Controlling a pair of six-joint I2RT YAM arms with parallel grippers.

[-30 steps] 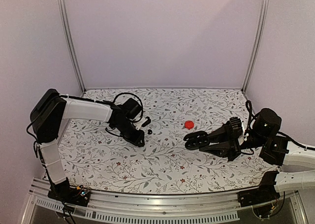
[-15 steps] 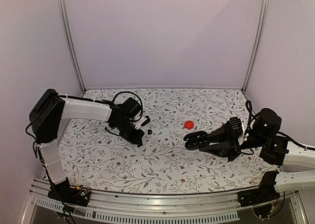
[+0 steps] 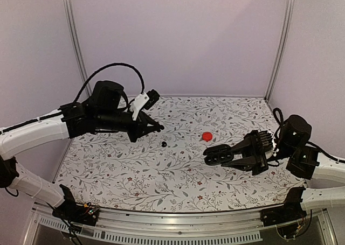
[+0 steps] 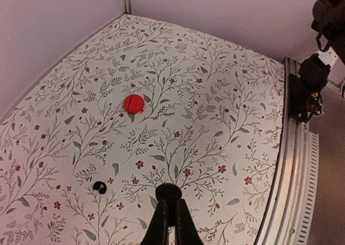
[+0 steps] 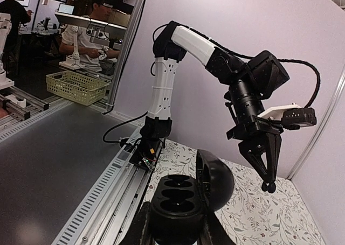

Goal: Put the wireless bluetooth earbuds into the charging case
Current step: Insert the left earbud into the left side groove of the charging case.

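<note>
My left gripper (image 3: 159, 128) hangs above the table's left-middle, shut on one small black earbud (image 4: 168, 193) pinched at its tips. The right wrist view shows the same gripper (image 5: 268, 186) pointing down with the bud at its end. A second earbud (image 3: 163, 144) lies on the floral table just below it, at the lower left of the left wrist view (image 4: 99, 187). My right gripper (image 3: 229, 158) is shut on the charging case (image 3: 214, 155), held above the table right of centre. The case (image 5: 182, 202) is open, its lid swung up, and its sockets are empty.
A flat red disc (image 3: 206, 136) lies on the table between the two grippers, also in the left wrist view (image 4: 133, 103). Purple walls enclose the back and sides. A metal rail (image 3: 172, 223) runs along the near edge.
My left gripper shut on one earbud and lifted it off the table, the arm swinging up and back. The other earbud stayed put. The right gripper with the case barely moved.
</note>
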